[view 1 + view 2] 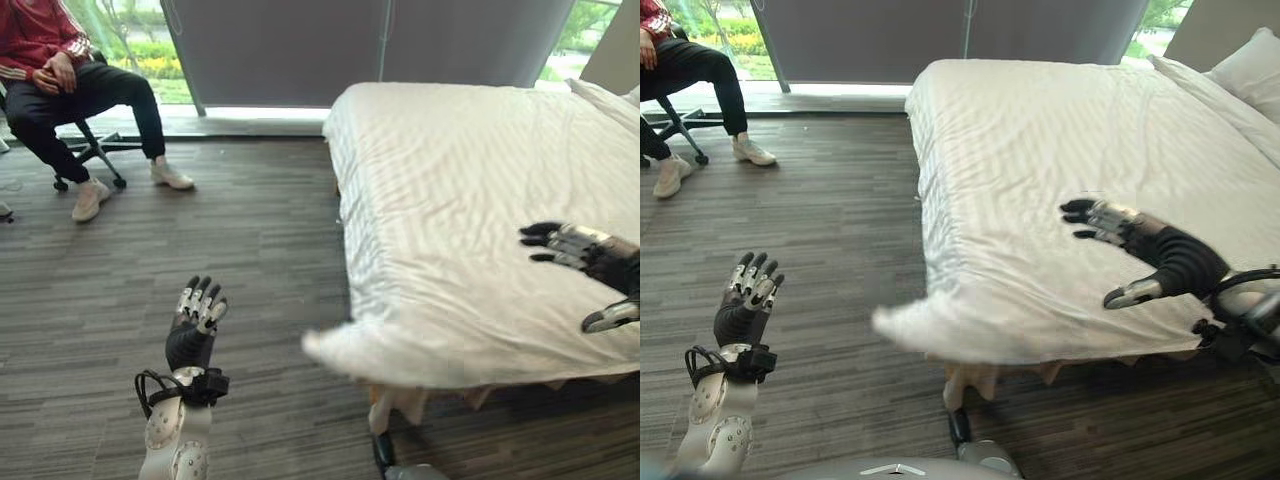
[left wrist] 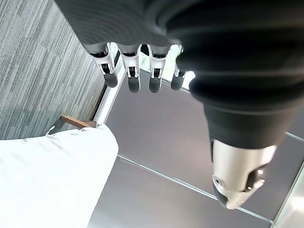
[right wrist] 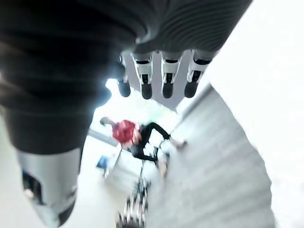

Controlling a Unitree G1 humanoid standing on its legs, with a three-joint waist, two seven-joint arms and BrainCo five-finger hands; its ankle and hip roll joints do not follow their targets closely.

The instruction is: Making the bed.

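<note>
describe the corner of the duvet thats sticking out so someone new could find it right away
Start at the big bed with the white striped duvet on the right of the room. Follow its near edge left, toward the floor. The corner there juts past the bed, unlike the flat cover around it.

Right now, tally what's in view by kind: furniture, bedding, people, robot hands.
Furniture: 2, bed, chair
Bedding: 2, duvet, pillow
People: 1, person seated on the chair
Hands: 2, left hand over the floor, right hand over the duvet, both open and holding nothing
Total: 7
</note>
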